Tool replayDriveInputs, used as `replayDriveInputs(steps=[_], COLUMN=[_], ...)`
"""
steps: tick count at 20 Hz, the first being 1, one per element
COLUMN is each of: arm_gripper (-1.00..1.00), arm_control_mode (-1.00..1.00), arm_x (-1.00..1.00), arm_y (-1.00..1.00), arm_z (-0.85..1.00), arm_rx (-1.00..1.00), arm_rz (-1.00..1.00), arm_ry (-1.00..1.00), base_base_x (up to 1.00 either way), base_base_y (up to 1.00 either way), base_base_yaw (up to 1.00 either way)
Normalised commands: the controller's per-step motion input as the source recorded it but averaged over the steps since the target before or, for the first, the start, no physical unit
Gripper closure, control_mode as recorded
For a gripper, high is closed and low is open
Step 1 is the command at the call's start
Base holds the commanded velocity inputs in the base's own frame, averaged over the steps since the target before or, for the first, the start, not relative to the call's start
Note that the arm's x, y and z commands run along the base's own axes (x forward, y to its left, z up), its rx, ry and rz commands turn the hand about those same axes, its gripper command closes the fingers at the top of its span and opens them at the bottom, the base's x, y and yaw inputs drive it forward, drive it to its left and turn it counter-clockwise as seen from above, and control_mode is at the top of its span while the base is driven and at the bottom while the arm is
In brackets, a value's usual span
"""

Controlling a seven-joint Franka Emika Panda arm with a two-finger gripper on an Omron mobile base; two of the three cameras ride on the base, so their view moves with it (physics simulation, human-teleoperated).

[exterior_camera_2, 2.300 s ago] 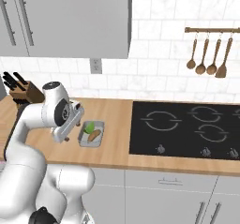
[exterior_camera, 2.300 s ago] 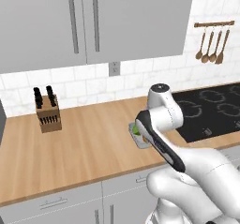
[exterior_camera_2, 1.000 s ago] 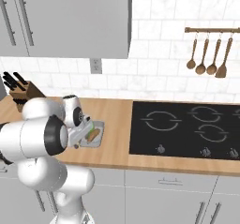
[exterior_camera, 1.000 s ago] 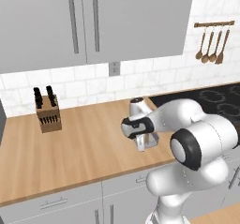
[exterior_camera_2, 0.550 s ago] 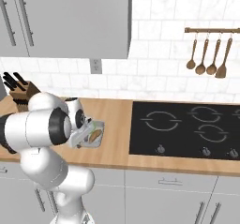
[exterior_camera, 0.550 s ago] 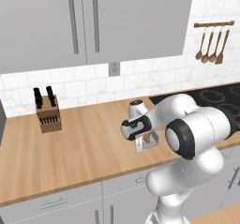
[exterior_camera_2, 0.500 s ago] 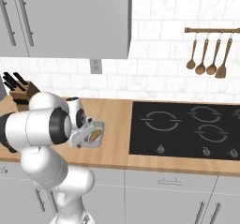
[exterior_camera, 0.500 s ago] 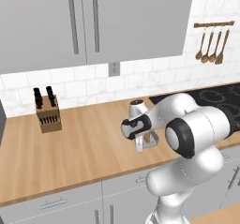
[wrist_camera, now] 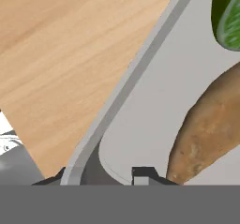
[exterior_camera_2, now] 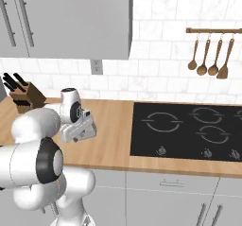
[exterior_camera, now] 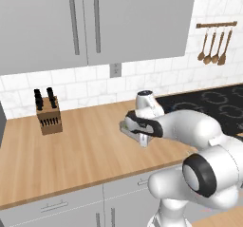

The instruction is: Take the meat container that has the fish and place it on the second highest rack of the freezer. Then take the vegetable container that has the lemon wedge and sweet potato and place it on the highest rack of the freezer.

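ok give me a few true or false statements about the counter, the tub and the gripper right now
1. The vegetable container holds a sweet potato and a lemon wedge. True.
2. The gripper hangs high above the counter, well clear of the tub. False: in the hand view its tips sit on either side of the tub's rim.
3. A knife block stands on the counter by the wall. True.
4. A pot sits on the cooktop. False: its burners are bare.
5. Wooden utensils hang from a rail on the tiled wall. True.
6. The upper cabinet doors stand open. False: they are shut.
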Motion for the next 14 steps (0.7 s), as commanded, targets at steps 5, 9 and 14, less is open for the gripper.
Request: replayDriveInputs(steps=[5, 9, 14], arm_gripper=[1.0, 1.0, 1.0], arm_control_mode=[-1.0, -1.0, -1.0], arm_x=[-0.5, -0.7, -0.64], arm_y=[-0.01, -0.06, 0.0], arm_z=[1.0, 1.0, 1.0], arm_rx=[0.0, 0.0, -0.01], arm_rz=[-0.11, -0.19, -0.21], arm_ry=[-0.13, -0.07, -0.19], base_base_x=[0.0, 0.0, 0.0], base_base_y=[0.0, 0.0, 0.0], base_base_yaw=[0.0, 0.0, 0.0])
